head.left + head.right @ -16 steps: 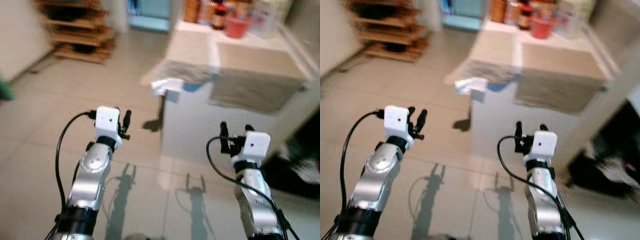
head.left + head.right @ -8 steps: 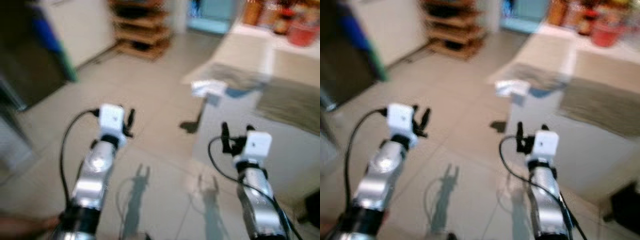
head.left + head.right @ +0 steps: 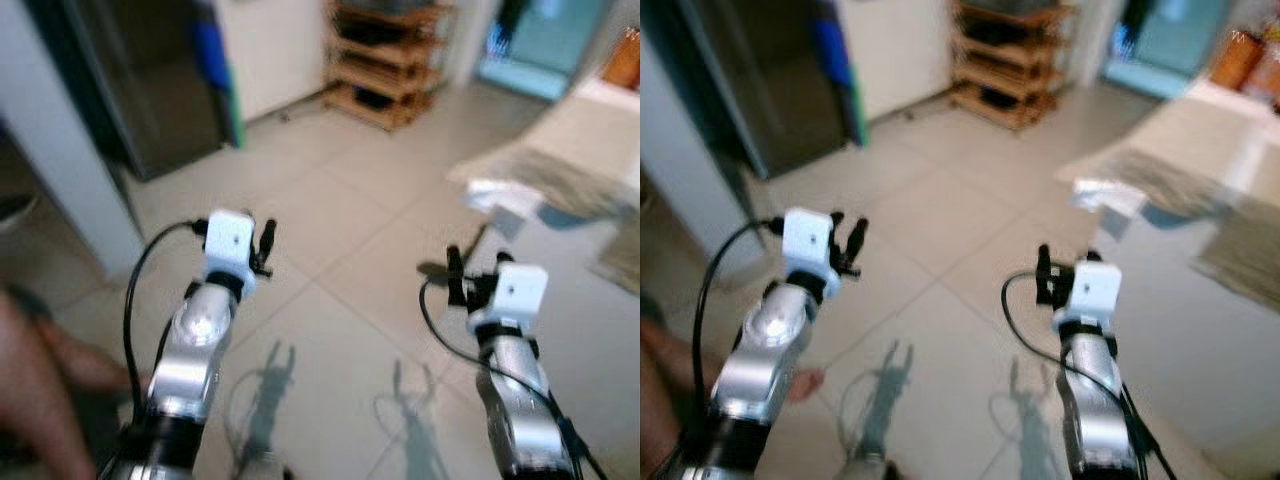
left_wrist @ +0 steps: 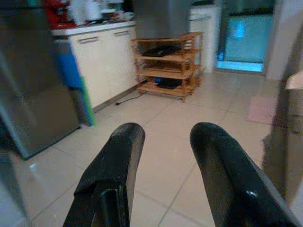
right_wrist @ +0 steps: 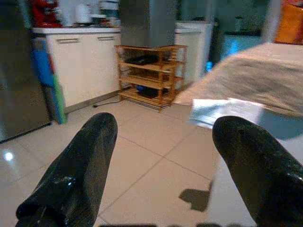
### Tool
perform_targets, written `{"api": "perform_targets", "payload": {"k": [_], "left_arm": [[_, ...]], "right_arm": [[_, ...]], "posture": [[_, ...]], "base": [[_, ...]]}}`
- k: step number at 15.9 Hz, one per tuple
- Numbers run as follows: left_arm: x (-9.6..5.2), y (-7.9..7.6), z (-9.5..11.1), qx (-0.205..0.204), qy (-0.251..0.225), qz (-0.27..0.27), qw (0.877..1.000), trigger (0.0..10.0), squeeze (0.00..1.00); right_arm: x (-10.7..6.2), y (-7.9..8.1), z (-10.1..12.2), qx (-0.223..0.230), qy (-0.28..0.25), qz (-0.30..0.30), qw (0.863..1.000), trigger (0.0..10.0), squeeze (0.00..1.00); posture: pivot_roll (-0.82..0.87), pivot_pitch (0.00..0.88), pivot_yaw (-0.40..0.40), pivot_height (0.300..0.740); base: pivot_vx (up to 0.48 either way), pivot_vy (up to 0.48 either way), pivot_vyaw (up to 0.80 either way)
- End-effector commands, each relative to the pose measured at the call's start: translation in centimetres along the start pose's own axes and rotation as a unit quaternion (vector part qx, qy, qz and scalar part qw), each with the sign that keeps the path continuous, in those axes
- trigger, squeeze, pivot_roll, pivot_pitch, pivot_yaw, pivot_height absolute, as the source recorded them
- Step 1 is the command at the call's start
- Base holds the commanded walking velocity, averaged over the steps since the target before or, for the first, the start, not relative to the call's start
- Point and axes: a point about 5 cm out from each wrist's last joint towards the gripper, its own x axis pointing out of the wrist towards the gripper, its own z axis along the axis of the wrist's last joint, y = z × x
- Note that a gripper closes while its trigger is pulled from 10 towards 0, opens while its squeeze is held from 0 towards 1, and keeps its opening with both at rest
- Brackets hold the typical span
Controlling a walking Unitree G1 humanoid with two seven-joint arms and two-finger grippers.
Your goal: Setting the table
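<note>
Reaching forward over a pale tiled floor [image 3: 330, 300], both silver arms are raised at about the same height, well apart from each other. The left gripper [image 3: 262, 245] points ahead with its two black fingers [image 4: 118, 161] parted, and nothing is between them. The right gripper [image 3: 470, 275] is also held out in front, its fingers [image 5: 80, 161] spread wide and empty. Shadows of both grippers lie on the tiles under them. At the near left edge a person's bare leg [image 3: 40, 380] is blurred.

To the right, beside the right arm, stands the table [image 3: 1230, 300] with white sides. A grey-brown cloth [image 3: 1160, 180] lies on its top, and a white paper or cloth [image 3: 1105, 195] hangs over its near corner. What else stands on the table is too blurred to tell.

Farther away, at the left, there is a dark steel fridge [image 4: 33, 94], then a blue and green flat thing [image 4: 75, 90] leaning against white cabinets [image 4: 109, 61]. Behind that is a low wooden shelf rack [image 4: 168, 64] with dark things on its shelves, which I cannot identify. Past it a glass door [image 4: 246, 40] glows blue.
</note>
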Motion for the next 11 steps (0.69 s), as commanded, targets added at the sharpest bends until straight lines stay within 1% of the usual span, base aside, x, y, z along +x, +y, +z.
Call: {"api": "perform_targets", "payload": {"k": [1, 4, 5, 7, 8, 9, 10, 11], "left_arm": [[-0.1, 0.0, 0.5, 0.003, -0.012, -0.009, 1.000, 10.0, 0.00], [0.1, 0.3, 0.5, 0.007, -0.011, -0.005, 1.000, 10.0, 0.00], [0.2, 0.2, 0.5, 0.006, -0.011, -0.005, 1.000, 10.0, 0.00], [0.3, 0.2, 0.5, 0.009, -0.011, -0.006, 1.000, 10.0, 0.00], [0.3, 0.3, 0.5, 0.015, -0.010, 0.001, 1.000, 10.0, 0.00], [0.3, 0.1, 0.5, 0.000, -0.015, -0.013, 1.000, 10.0, 1.00], [0.2, 0.0, 0.5, -0.004, -0.016, -0.014, 1.000, 10.0, 1.00], [0.3, 0.3, 0.4, -0.018, -0.013, 0.002, 1.000, 10.0, 1.00]], "right_arm": [[-0.1, 0.0, -0.2, 0.001, 0.006, 0.003, 1.000, 10.0, 0.00], [-0.2, 0.1, -0.5, 0.003, 0.017, 0.006, 1.000, 10.0, 0.00], [-0.2, 0.1, -1.1, -0.005, 0.037, -0.001, 0.999, 10.0, 0.00], [-0.2, -0.2, -1.3, -0.002, 0.042, -0.016, 0.999, 10.0, 0.00], [-0.2, -0.3, -1.3, -0.008, 0.042, -0.019, 0.999, 10.0, 0.00], [-0.1, -0.4, -1.2, -0.007, 0.038, -0.019, 0.999, 10.0, 0.00], [0.0, -0.3, -1.0, -0.006, 0.035, -0.016, 0.999, 10.0, 0.00], [0.1, -0.2, -0.9, -0.006, 0.034, -0.014, 0.999, 10.0, 0.00]], "posture": [[0.05, 0.000, -0.018, 0.740], [0.05, 0.000, -0.016, 0.740], [0.05, 0.000, -0.014, 0.740], [0.05, 0.000, -0.014, 0.740], [0.05, 0.000, -0.013, 0.740], [0.05, 0.000, -0.019, 0.740], [0.05, 0.000, -0.021, 0.740], [0.05, 0.000, -0.023, 0.740]], "base": [[0.000, 0.000, 0.68], [0.000, 0.000, 0.66], [0.000, 0.000, 0.67], [0.000, 0.000, 0.00], [0.000, 0.000, 0.00], [0.000, 0.000, 0.00], [0.000, 0.000, 0.00], [0.000, 0.000, 0.00]]}}
